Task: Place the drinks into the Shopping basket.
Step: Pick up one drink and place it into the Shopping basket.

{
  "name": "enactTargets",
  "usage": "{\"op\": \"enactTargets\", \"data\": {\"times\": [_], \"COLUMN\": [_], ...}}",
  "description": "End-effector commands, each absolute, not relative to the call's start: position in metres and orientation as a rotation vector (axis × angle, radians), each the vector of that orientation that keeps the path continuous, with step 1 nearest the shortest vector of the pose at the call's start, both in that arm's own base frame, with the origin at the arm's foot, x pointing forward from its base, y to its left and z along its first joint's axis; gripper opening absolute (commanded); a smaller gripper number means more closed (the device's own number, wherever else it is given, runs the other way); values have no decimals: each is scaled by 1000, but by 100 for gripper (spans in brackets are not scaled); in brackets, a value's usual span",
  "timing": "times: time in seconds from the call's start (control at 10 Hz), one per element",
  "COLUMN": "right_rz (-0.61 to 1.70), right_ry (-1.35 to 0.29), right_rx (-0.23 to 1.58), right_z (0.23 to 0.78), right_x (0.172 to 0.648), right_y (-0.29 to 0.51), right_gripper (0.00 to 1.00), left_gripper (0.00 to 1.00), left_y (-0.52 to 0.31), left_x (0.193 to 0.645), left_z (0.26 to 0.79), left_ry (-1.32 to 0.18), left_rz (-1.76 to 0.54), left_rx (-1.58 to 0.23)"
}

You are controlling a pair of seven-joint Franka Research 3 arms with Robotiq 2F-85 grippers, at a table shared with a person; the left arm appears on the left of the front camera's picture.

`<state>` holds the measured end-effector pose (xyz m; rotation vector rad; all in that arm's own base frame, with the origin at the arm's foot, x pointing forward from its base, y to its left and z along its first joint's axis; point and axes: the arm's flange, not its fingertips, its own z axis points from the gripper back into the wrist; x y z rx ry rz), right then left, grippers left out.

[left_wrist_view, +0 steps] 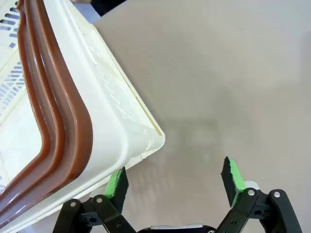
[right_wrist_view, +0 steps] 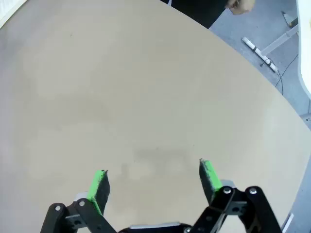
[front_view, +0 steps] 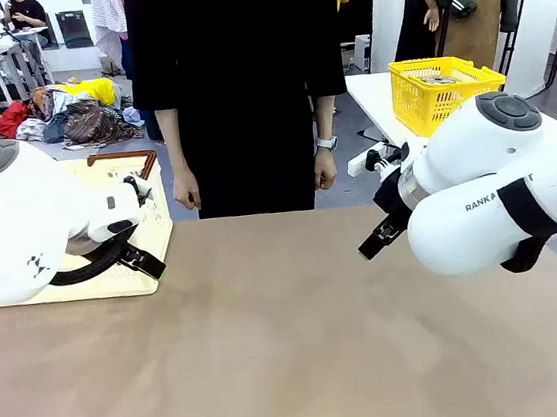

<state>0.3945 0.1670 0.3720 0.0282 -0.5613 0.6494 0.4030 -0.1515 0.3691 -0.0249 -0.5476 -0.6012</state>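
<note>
The drinks are out of view. The Shopping basket (front_view: 159, 222), cream-white with a dark brown rim, stands at the table's far left, largely behind my left arm. In the left wrist view its corner (left_wrist_view: 112, 107) and folded brown handles (left_wrist_view: 63, 121) lie just left of my left gripper (left_wrist_view: 175, 172), which is open and holds nothing. One green pad (left_wrist_view: 116, 182) sits close under the basket's corner. In the front view the left gripper (front_view: 143, 259) hangs by the basket's near side. My right gripper (right_wrist_view: 153, 172) is open over bare table; from the front it (front_view: 378, 240) shows at centre right.
A person in black stands at the far edge, hands (front_view: 187, 191) (front_view: 325, 170) hanging down. A yellow mesh basket (front_view: 441, 89) rests on a separate white table at the back right. The brown tabletop (front_view: 275, 350) stretches between the arms.
</note>
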Motion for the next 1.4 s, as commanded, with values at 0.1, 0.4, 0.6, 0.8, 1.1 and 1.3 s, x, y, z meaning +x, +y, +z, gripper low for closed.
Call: {"op": "enactTargets", "data": {"times": [0.1,0.4,0.6,0.8,1.1,1.3], "right_rz": [649,649,649,649,650,653], "right_ry": [-562,-562,-562,-562,-561,-461], "right_rx": [28,28,28,28,28,181], "right_z": [372,372,372,372,372,375], "right_x": [394,394,394,394,394,386], "right_y": [167,167,167,167,167,157], "right_gripper": [100,100,100,100,100,100], "left_gripper": [100,100,100,100,100,100], "left_y": [-152,-152,-152,-152,-152,-152], "left_x": [403,403,403,403,403,392], "left_z": [370,370,370,370,370,371], "left_ry": [-551,-551,-551,-551,-551,-519], "left_rz": [-603,-603,-603,-603,-603,-659], "left_rx": [-25,-25,-25,-25,-25,-94]}}
